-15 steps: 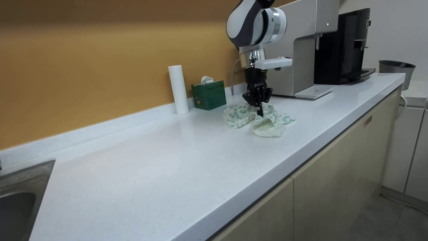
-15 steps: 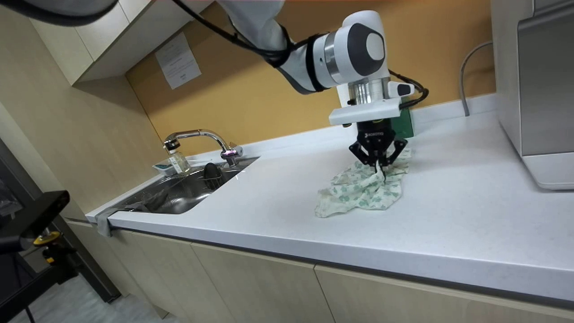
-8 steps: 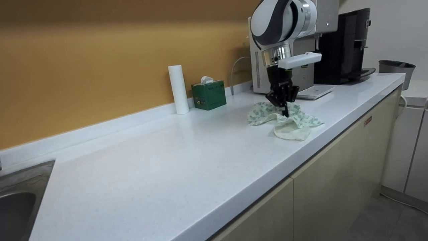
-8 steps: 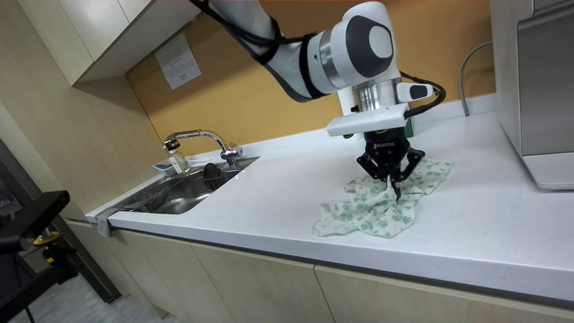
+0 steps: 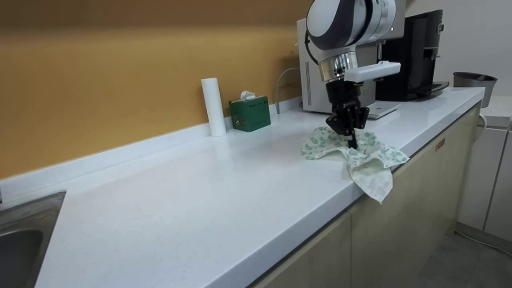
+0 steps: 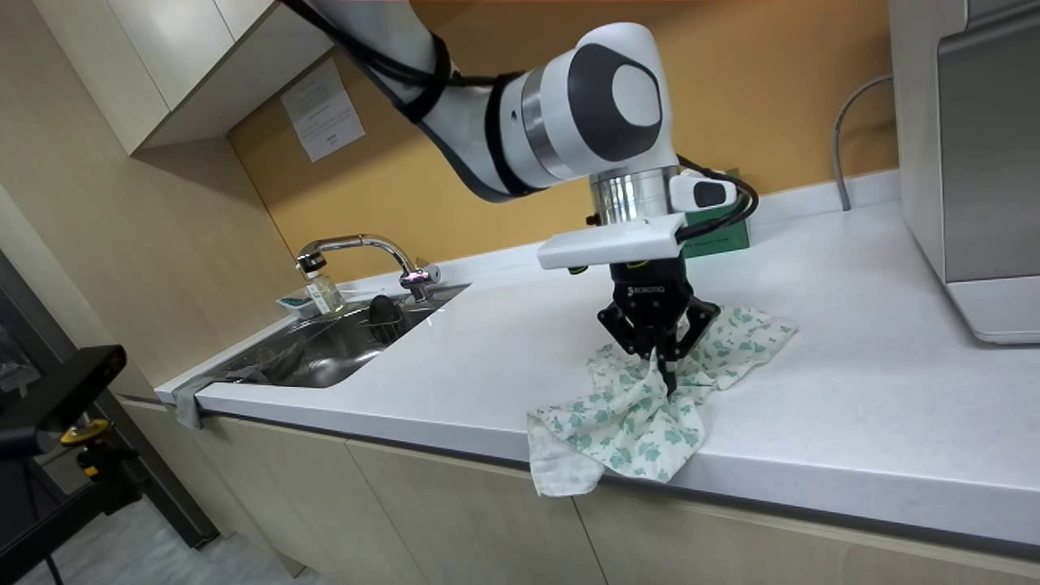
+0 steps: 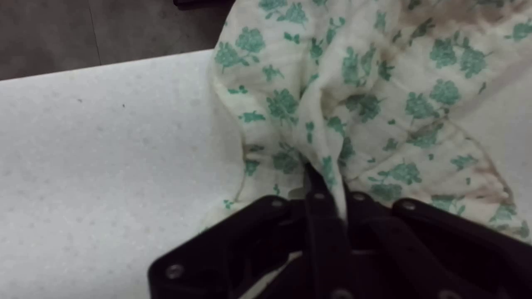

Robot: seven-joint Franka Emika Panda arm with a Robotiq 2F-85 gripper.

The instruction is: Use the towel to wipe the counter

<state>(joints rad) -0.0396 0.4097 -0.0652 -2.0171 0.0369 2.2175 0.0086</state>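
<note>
The green-patterned towel (image 6: 642,422) lies rumpled at the front edge of the counter (image 6: 877,390). In an exterior view its long axis slants across the surface: the far end spreads back and toward the grey machine (image 6: 987,203), while the near end points outward on the sink side and drops over the edge, one corner hanging down in front of the cupboard doors (image 6: 455,512). The gripper (image 6: 663,375) points down into the towel's middle, fingers together and clamped on a fold; in the wrist view that fold rises between them. Above, the arm (image 6: 520,138) reaches down to it. By the wall (image 5: 120,80) stand a green tissue box (image 5: 251,115) and, just beside it, a white roll (image 5: 214,107). The sink (image 6: 333,370), with its tap (image 6: 357,242), is well apart from the towel. Past the grey machine stands a black machine (image 5: 412,56).
</note>
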